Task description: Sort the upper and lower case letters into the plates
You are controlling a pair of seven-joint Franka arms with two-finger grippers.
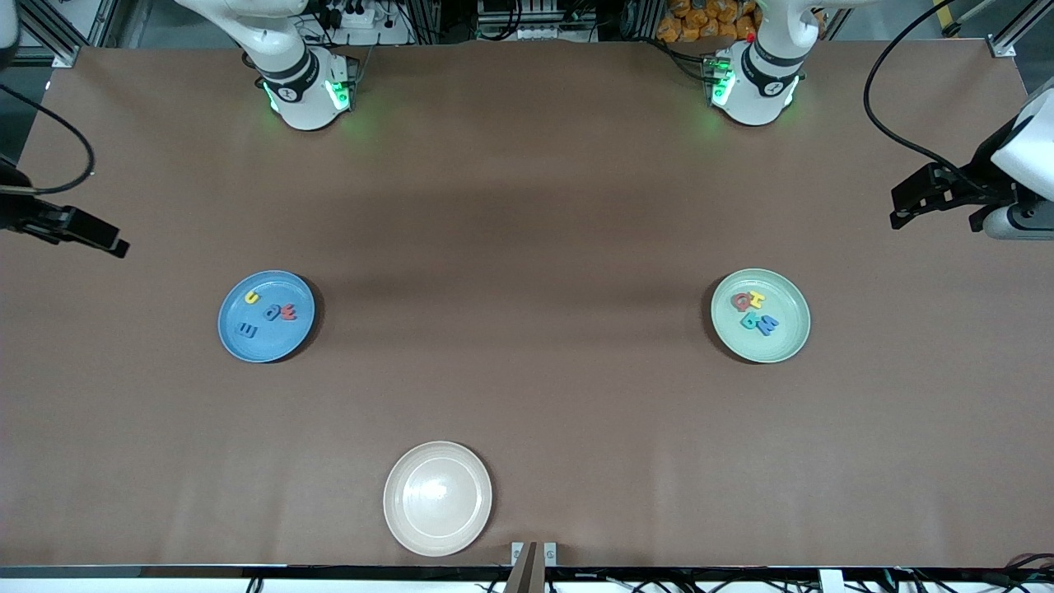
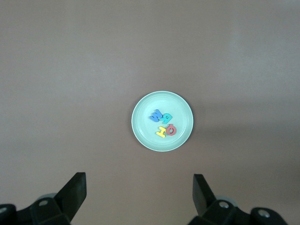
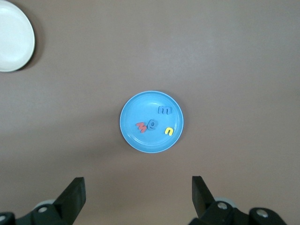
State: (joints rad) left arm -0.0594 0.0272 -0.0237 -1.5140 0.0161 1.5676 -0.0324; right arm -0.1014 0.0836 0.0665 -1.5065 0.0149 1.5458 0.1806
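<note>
Lying under open left pincer (image 2: 137, 197): mint plate (image 2: 140, 133)

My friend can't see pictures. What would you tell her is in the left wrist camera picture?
A pale mint green plate sits alone on a brown table, holding four tiny letters: two blue or teal, one yellow, one red. The left pincer hangs high over it, its two dark fingers wide open and holding nothing.
</note>
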